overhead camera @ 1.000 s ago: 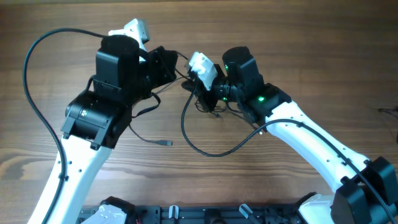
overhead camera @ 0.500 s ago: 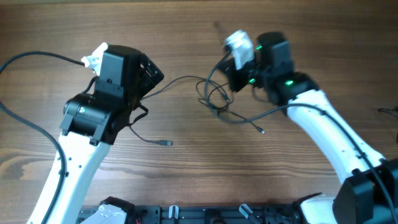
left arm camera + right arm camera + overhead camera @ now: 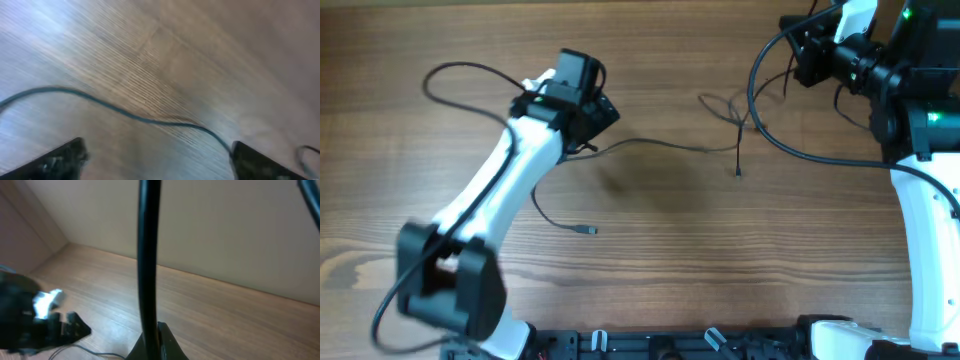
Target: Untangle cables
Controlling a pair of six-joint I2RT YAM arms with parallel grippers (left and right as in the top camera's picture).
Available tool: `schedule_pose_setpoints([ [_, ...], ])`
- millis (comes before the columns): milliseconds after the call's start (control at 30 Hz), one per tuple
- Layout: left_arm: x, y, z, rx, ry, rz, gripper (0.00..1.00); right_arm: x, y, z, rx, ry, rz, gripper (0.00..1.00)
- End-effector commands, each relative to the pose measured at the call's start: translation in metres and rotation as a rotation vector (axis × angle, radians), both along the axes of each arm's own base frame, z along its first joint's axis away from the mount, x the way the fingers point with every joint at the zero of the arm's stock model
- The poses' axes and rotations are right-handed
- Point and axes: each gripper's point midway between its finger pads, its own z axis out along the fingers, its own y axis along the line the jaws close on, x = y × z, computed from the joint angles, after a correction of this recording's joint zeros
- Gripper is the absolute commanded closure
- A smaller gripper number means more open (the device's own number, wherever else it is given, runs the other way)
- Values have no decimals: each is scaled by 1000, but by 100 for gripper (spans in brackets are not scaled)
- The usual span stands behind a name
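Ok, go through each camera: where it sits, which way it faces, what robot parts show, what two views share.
Overhead: above the table, facing straight down; both arms, left gripper, right gripper, cables between.
Left wrist: on the left arm, facing down at the wood; its open fingertips in the bottom corners, a cable beyond.
Right wrist: on the right arm, facing across the table toward a wall; its fingers shut on a cable.
Shared: overhead and left wrist both show the cable by the left gripper.
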Motion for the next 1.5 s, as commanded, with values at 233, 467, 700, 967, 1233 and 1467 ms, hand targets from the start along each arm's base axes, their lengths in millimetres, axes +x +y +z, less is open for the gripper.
schedule_pose_setpoints([
  [233,-18,-4,-105,29,267,-7,71,0,-63,98,-68,-368,-226,96],
  [467,-18,0,-114,54,279,-2,96,1,-184,150,-187,-598,-619,96],
  [700,-29,12,-115,117,319,9,96,15,-321,122,-381,-596,-1027,96],
  [967,-73,32,-139,184,436,13,96,76,-418,-46,-422,-288,-1165,96],
  [1233,-87,34,-146,179,475,30,96,96,-434,-138,-409,-125,-1154,96],
  [1467,-87,39,-146,208,471,33,96,106,-421,-38,-193,-246,-1080,96],
])
